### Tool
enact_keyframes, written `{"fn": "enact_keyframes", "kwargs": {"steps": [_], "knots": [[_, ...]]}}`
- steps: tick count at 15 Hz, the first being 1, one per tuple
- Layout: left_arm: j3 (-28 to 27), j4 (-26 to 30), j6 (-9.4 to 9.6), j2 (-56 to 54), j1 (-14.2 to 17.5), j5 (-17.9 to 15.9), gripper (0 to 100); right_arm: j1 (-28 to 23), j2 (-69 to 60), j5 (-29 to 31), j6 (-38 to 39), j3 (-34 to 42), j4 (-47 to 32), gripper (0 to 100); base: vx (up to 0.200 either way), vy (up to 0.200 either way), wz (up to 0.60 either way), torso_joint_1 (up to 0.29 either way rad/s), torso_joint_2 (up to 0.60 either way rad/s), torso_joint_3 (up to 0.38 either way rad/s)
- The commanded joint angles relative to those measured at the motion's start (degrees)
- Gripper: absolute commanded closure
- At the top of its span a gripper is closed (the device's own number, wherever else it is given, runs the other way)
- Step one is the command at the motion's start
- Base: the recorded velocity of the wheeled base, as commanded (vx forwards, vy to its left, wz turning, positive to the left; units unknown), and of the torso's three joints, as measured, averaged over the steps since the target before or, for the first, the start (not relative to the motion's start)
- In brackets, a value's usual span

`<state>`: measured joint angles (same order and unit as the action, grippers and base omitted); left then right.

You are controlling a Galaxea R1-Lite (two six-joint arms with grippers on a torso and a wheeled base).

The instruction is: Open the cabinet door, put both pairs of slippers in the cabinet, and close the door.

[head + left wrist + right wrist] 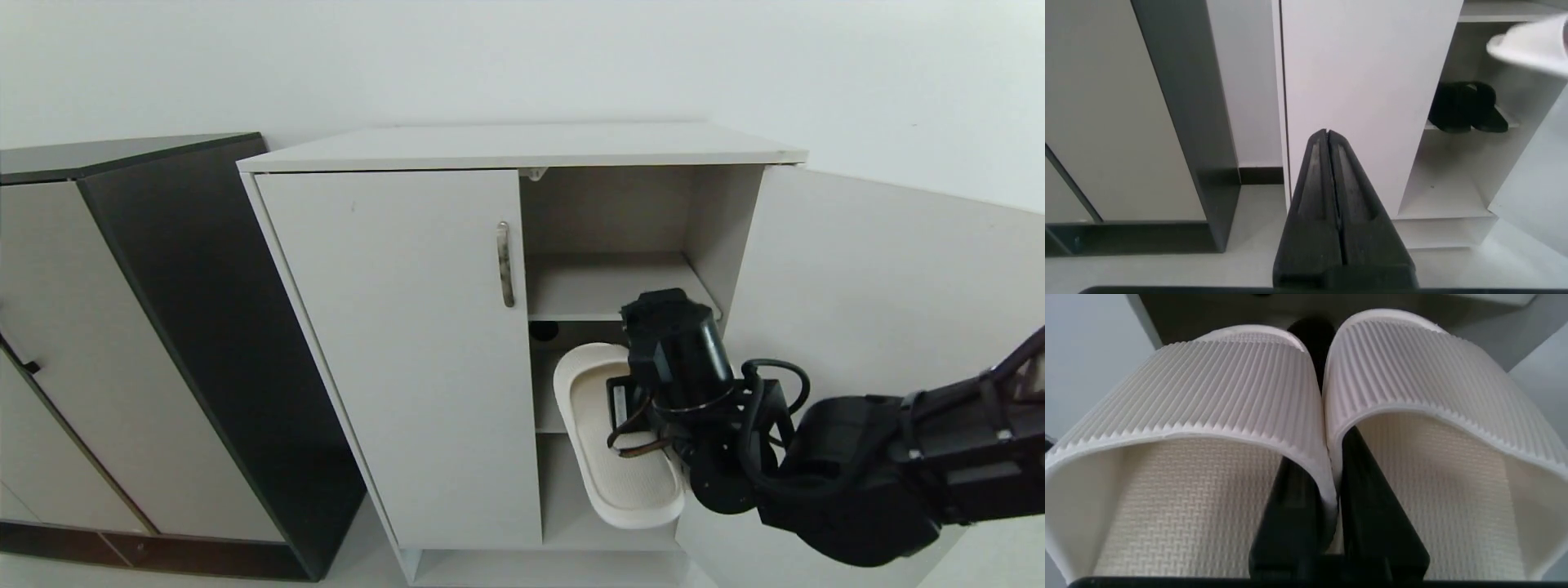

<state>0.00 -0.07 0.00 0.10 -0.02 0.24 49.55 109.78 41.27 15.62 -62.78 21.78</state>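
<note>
Right gripper point(1327, 498): clamped on the white slippers point(1208, 449), fingers point(1290, 531) pinching the two inner strap edges together, one slipper on each side.

Pair held at the right-hand opening of the white cabinet point(522, 147), tilted. Far end up at the mouth of the middle compartment, just under the upper shelf point(604, 298). Near end lower, out in front of the bottom compartment. Contact with any shelf: cannot tell.

Left gripper point(1327, 147): fingers pressed flat together, nothing between them. Held in front of the left door point(408, 351), well apart from it.

Black slippers point(1470, 106): side by side on the middle shelf, inside the cabinet, beyond the white pair.

Right door point(857, 327): swung wide, off to the robot's right. Left door closed, with an upright metal handle point(505, 264) at its inner edge.

Dark-sided cabinet point(163, 327): just beside the white one, on the robot's left, doors closed
</note>
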Motion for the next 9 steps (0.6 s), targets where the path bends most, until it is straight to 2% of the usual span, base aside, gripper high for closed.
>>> {"fn": "enact_keyframes", "kwargs": {"steps": [1, 4, 9], "knots": [[0.0, 0.0, 0.0, 0.0, 0.0, 0.0, 100, -0.2, -1.3, 2.5, 3.0, -8.7, -5.8, 100, 0.0, 0.0, 0.0, 0.0, 0.0, 0.0], [0.0, 0.0, 0.09, 0.1, 0.0, -0.1, 100, -0.2, 0.2, 3.9, 1.8, -10.5, -5.8, 100, 0.0, 0.0, 0.0, 0.0, 0.0, 0.0], [0.0, 0.1, 0.18, 0.0, 0.0, -1.0, 100, -0.2, 0.4, 4.8, 0.6, -8.5, -4.8, 100, 0.0, 0.0, 0.0, 0.0, 0.0, 0.0]]}}
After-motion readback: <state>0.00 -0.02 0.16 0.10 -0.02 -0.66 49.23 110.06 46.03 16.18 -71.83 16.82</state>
